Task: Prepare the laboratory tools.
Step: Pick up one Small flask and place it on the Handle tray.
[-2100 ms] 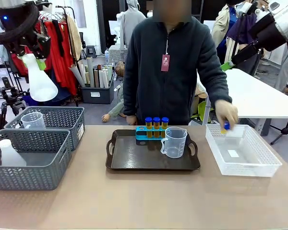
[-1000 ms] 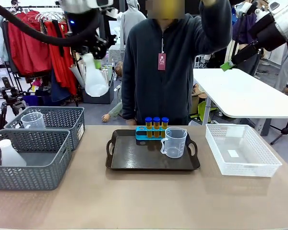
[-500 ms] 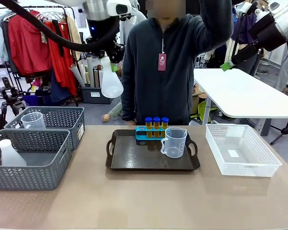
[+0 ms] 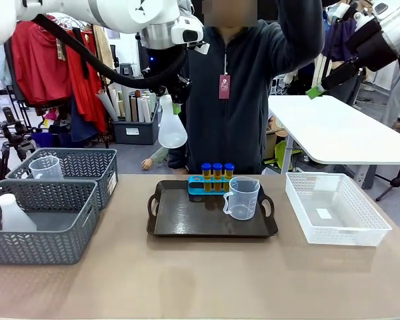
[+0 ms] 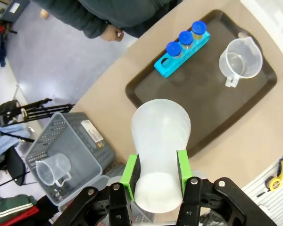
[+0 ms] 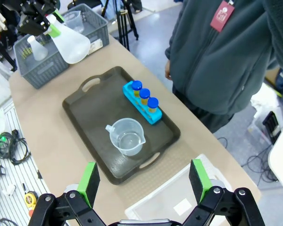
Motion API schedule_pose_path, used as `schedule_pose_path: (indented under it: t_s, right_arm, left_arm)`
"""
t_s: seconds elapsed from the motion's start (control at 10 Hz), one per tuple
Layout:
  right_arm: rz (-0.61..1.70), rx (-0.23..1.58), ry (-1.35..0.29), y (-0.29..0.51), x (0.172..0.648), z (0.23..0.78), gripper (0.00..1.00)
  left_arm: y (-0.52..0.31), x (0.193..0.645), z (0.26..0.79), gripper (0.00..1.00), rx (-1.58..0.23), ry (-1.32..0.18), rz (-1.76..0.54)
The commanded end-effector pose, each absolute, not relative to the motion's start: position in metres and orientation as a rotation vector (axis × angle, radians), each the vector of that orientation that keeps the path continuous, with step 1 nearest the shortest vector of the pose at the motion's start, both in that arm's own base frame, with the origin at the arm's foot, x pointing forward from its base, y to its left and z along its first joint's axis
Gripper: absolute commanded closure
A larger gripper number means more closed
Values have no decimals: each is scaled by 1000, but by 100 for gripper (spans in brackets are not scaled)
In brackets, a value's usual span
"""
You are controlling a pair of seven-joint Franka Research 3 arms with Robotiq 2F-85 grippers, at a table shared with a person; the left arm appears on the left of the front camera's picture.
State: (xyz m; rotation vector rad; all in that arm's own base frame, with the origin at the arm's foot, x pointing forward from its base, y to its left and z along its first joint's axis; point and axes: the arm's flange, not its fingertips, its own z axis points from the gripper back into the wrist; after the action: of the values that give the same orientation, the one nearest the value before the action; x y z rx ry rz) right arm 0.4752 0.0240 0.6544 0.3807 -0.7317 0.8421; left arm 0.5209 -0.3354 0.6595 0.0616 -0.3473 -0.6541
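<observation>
Clamping the neck of the conical flask (image 5: 160,136) between its green pads (image 5: 130,175), the left gripper (image 5: 155,175) stands partly closed and holds it base downward, high above the table (image 4: 200,280). Two seconds ago it hung over the grey baskets (image 4: 43,230). It has since swung across to the far left corner of the tray (image 4: 187,223), just in front of the person (image 4: 240,107). The person's arm (image 4: 300,40), earlier down at the white basket (image 4: 337,217), now runs off the top edge, hiding the hand. Three blue-capped tubes (image 4: 217,171) stand in a rack (image 4: 197,188) at the tray's back, with the beaker (image 4: 242,198) just before them. The tray's left third lies bare. The right gripper (image 6: 144,180) hangs wide apart, empty.
</observation>
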Motion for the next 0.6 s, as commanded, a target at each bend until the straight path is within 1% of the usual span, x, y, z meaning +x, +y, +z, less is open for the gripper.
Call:
schedule_pose_path:
  t_s: [0.0,0.2,0.3,0.5]
  right_arm:
    - [845,399,-740,23,475,656,0]
    - [845,399,-740,23,475,656,0]
    - [845,399,-740,23,475,656,0]
    - [845,399,-740,23,475,656,0]
  left_arm:
    - [-331,515,668,100,66,-355,-647]
    - [-335,520,661,100,62,-349,-653]
    - [-327,515,649,100,100,-354,-705]
    - [-339,532,621,100,76,-308,-757]
